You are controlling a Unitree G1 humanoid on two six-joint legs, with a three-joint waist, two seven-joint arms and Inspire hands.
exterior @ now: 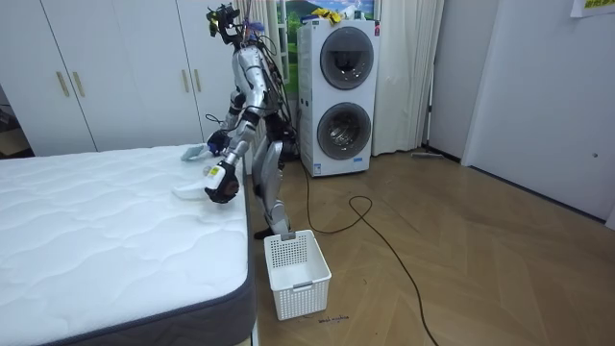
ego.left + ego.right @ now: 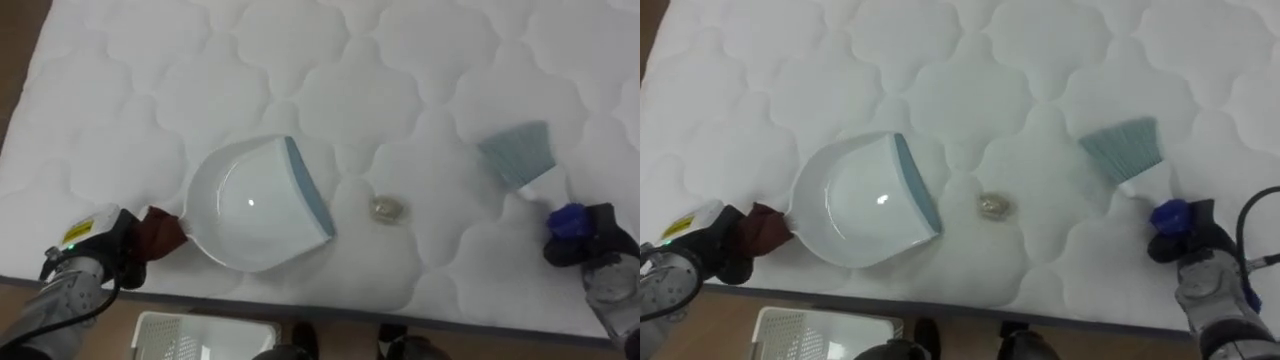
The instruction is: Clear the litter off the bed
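A white dustpan (image 2: 258, 205) with a grey-blue lip lies on the quilted white mattress (image 2: 330, 70), lip facing right. My left hand (image 2: 112, 248), at the bed's near edge on the left, is shut on its dark red handle (image 2: 160, 232). A small crumpled scrap of rubbish (image 2: 387, 209) sits just right of the lip, apart from it. Further right, a hand brush with grey-blue bristles (image 2: 517, 153) rests on the mattress. My right hand (image 2: 583, 240) is shut on its blue-and-white handle. In the room view I stand bent over the bed's side (image 1: 223, 183).
A white slatted basket (image 2: 200, 338) stands on the wooden floor below the bed's near edge, also seen by my feet in the room view as the basket (image 1: 296, 272). A stacked washer and dryer (image 1: 333, 96) stands behind me. White wardrobes (image 1: 106, 72) line the wall.
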